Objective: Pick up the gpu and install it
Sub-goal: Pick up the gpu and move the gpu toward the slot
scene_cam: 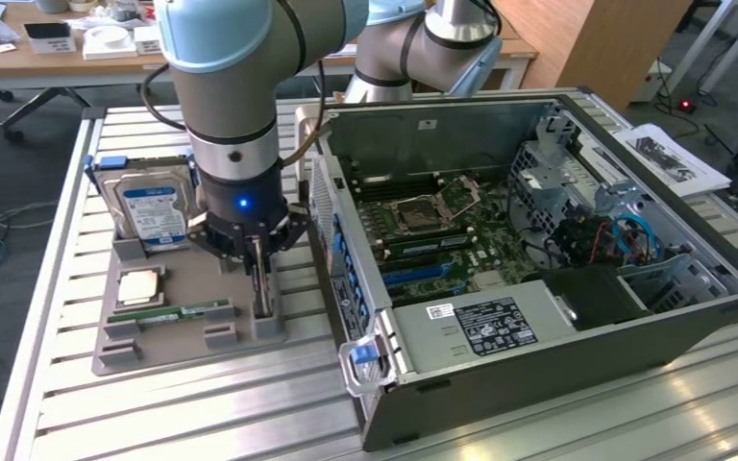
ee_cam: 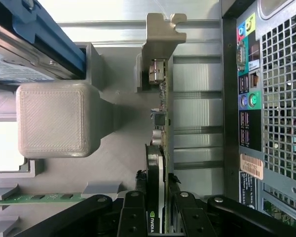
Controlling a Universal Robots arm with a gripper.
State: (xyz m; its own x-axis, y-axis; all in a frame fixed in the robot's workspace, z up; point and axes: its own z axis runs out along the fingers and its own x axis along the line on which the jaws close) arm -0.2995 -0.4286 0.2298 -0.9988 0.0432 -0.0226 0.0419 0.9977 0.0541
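Pick-up stage: the fingers [ee_cam: 133,219] look clamped on the gpu [ee_cam: 157,173], which stands on edge in its slot in the tray [scene_cam: 164,351] on the bench [scene_cam: 151,413], beside the open case [scene_cam: 600,317]; freeing it calls for a straight upward pull.

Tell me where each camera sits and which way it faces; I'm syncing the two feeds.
Exterior view: off the arm, raised, looking down on the table, tray, hard drive and open case; the arm and gripper show.
Wrist view: on the wrist, looking along the fingers, closed on the gpu standing on edge in the tray; the fingers show.
Shared: tray, hard drive, case.
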